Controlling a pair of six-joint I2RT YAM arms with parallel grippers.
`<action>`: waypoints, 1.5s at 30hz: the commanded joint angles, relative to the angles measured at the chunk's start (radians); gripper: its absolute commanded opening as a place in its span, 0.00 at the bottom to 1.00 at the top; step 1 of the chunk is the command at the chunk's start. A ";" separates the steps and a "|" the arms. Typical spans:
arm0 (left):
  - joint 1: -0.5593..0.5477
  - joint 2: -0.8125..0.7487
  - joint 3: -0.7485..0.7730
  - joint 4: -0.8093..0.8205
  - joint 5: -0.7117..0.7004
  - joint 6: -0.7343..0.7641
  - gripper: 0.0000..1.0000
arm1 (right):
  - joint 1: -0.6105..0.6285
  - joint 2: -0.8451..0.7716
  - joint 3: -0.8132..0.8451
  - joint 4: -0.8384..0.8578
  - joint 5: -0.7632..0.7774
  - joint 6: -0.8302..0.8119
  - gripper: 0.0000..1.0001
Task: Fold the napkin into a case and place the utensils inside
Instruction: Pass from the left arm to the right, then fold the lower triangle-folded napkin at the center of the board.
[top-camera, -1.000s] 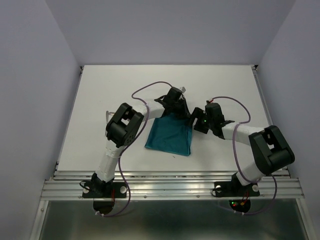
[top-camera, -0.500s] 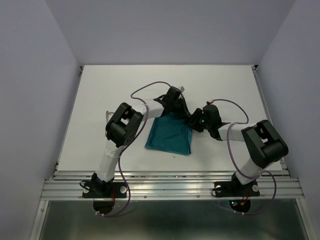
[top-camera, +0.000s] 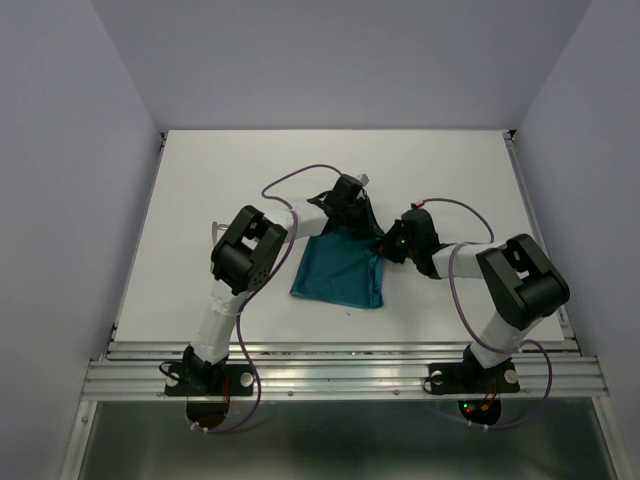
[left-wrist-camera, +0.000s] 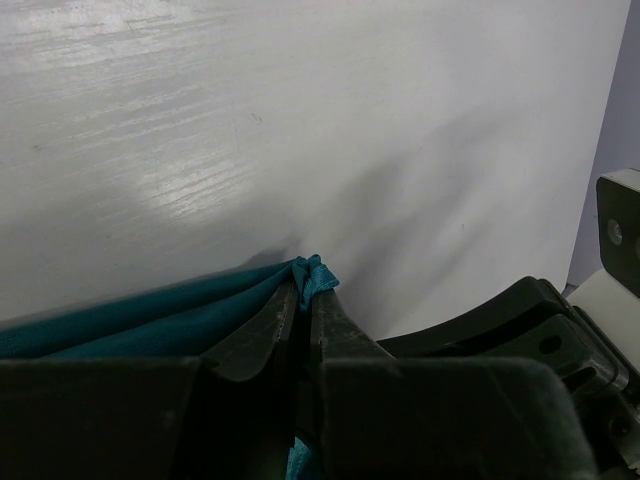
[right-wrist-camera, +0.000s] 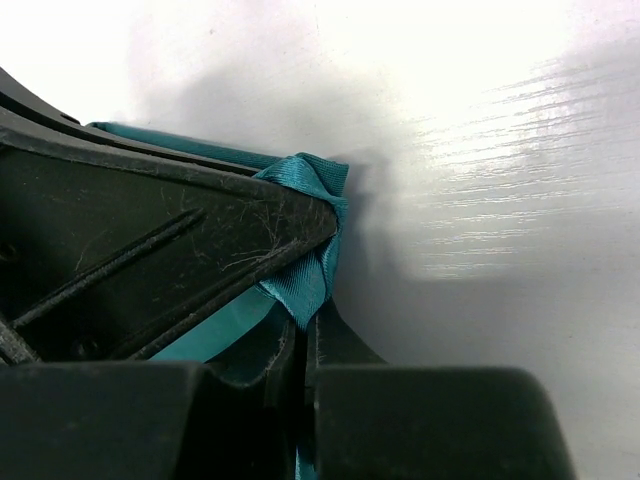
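The napkin (top-camera: 338, 275) is lying mostly flat on the white table (top-camera: 200, 180), roughly in the middle and a bit toward the near side, between the two arms. From the top it looks like a lopsided four-sided patch, wider at the near edge than at the far one. Most of it sits flat, but the far right corner is bunched up, because both grippers are on it.

The left gripper (left-wrist-camera: 305, 300) reaches in from the far side, and its wrist cam shows the fingers (left-wrist-camera: 262, 335) pressed together with a little tuft of teal cloth poking out past the tips. So it's pinching the napkin, with folds of fabric trailing off to the left of that view.

The right gripper (right-wrist-camera: 300, 345) comes in from the right, and it's the same deal: fingers squeezed onto a twisted bit of the napkin's edge. In its cam the cloth wraps up and over right at the tips, and the other gripper's black body fills the left side, so the two are basically touching at that corner.

In the top view, purple cables loop above both arms.
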 joint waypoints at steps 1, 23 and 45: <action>0.004 -0.092 -0.015 0.025 0.009 0.006 0.12 | 0.005 0.010 0.034 -0.011 0.052 -0.017 0.01; 0.016 -0.359 -0.165 -0.130 -0.190 0.170 0.20 | 0.014 0.006 0.120 -0.205 0.147 -0.075 0.01; -0.041 -0.249 -0.260 0.022 -0.098 0.120 0.00 | 0.014 0.035 0.186 -0.287 0.134 -0.143 0.01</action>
